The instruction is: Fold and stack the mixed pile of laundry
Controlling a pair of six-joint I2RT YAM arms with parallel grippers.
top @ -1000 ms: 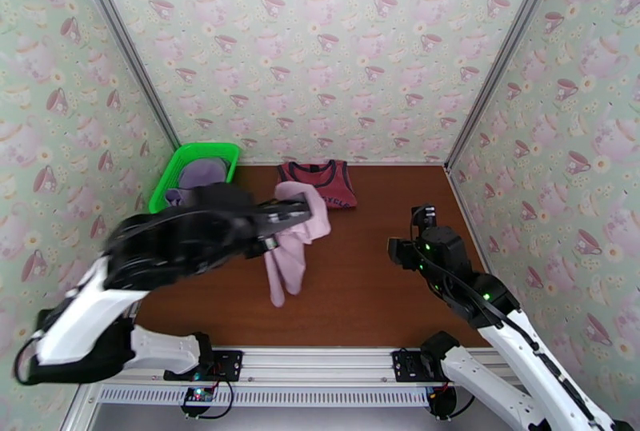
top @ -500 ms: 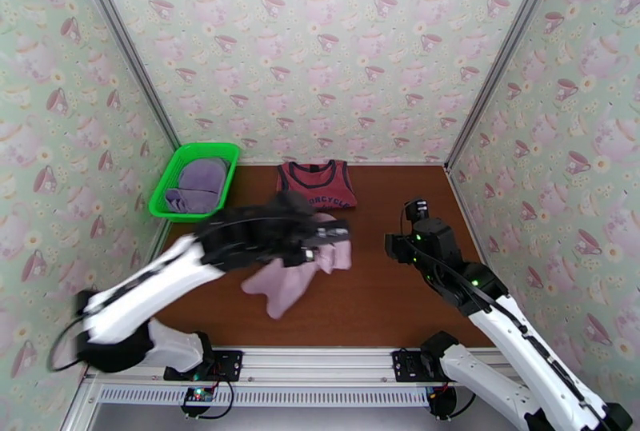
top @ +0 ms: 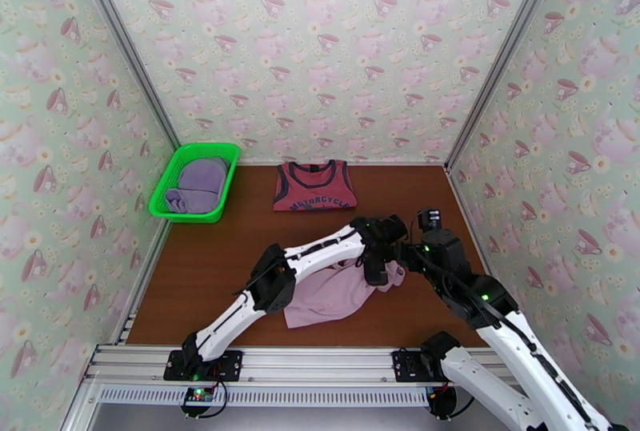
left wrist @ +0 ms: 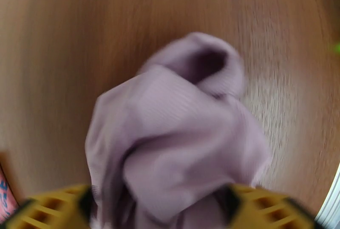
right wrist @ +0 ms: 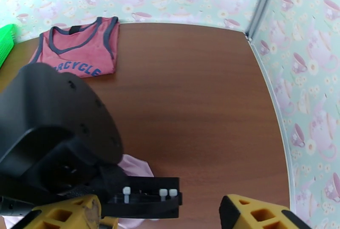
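Bare table stretches left and back; the right wall sits close. Pale lilac shirt lies crumpled front-right, red tank top flat at the back. Left claw spread wide over the shirt, right claw wide too.

My left wrist view is smeared by motion. The pale pink-lilac shirt is a soft blur, and the bottom edge cuts off the yellow fingers of the left pincer, so I can't tell whether cloth touches them. From the right wrist, the left arm's black housing hides most of that shirt, and the right pincer is cropped at the bottom. On the tank top I can read only the end of the print.
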